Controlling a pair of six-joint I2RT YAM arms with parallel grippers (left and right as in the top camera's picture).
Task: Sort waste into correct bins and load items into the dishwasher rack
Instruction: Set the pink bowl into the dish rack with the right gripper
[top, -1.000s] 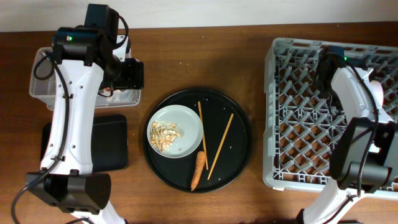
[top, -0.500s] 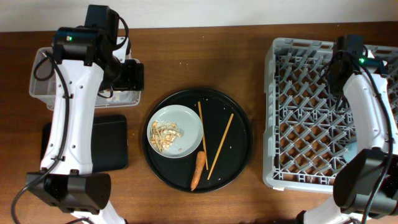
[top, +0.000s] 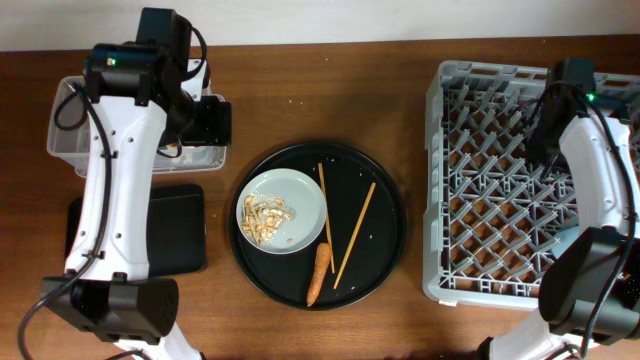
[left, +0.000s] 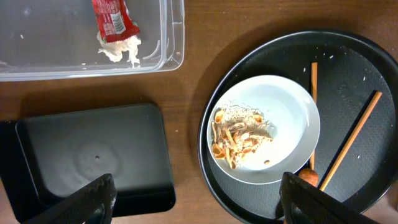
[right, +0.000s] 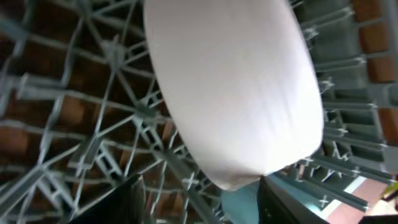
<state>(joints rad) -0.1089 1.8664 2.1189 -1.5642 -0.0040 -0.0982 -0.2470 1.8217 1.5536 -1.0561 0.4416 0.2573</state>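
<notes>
The crumpled red wrapper with white tissue (left: 114, 26) lies in the clear tub (top: 70, 150). The black shallow tray (top: 175, 232) sits in front of the tub. The grey-blue plate (top: 300, 200) holds beige food scraps (top: 264, 214) on the round black tray (top: 385, 225). The carrot (top: 319, 273) lies beside the plate. My left gripper (left: 199, 205) is open and empty, hovering near the clear tub's right end. My right gripper (right: 202, 202) is open over the grey dishwasher rack (top: 470, 200). The white-pink bowl (right: 236, 87) rests tilted in the rack. A light blue cup (top: 565, 240) lies in the rack.
Two wooden chopsticks (top: 352, 233) lie on the round black tray, right of the plate. The rack's pegs stand close around my right gripper. Bare wooden table (top: 330, 95) lies between the tub and the rack.
My right gripper has moved slightly to the left and toward the back of the rack. The left arm and everything on the round tray have stayed still.
</notes>
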